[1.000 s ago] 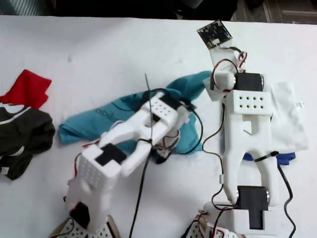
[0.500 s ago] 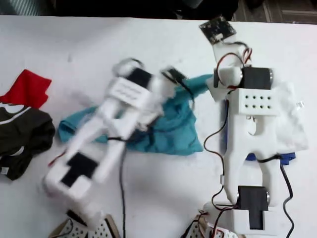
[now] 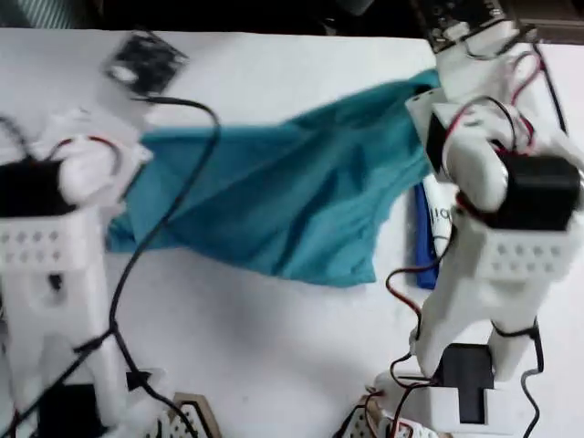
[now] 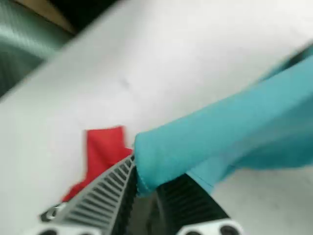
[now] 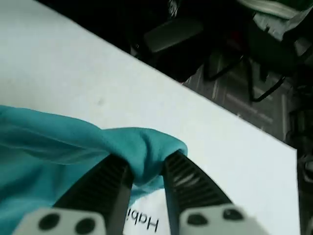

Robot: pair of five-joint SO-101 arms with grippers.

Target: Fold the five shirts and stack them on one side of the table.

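Two grippers each pinch a corner of the same teal shirt [image 3: 283, 201]. The left gripper [image 4: 142, 183] has its ribbed fingers [image 4: 100, 196] pressed onto a rolled fold of teal cloth, which bulges out between the tips. The right gripper [image 5: 146, 169] clamps another bunched corner the same way, with the fabric humped up over its two dark fingers.

From above, the shirt is stretched wide between the arms across the middle of the white table [image 3: 274, 365]. Its far edge runs taut from the left arm up to the right arm near the far right corner. Its near hem sags in a loose curve toward the near side. Whether that hem touches the tabletop I cannot tell.

Up close, the left wrist view adds a red shirt [image 4: 102, 147] lying flat on the table just past the left gripper's fingers, toward the far side.

On the right, close against the right arm and partly under the teal shirt's right edge, the high view shows a strip of blue cloth [image 3: 424, 246]. Touching it is a piece of white cloth with dark lettering [image 3: 444, 216]. The right wrist view catches that lettering on the white surface between its own fingers, below the teal corner. It also shows the table's far edge, with a dark floor beyond it.
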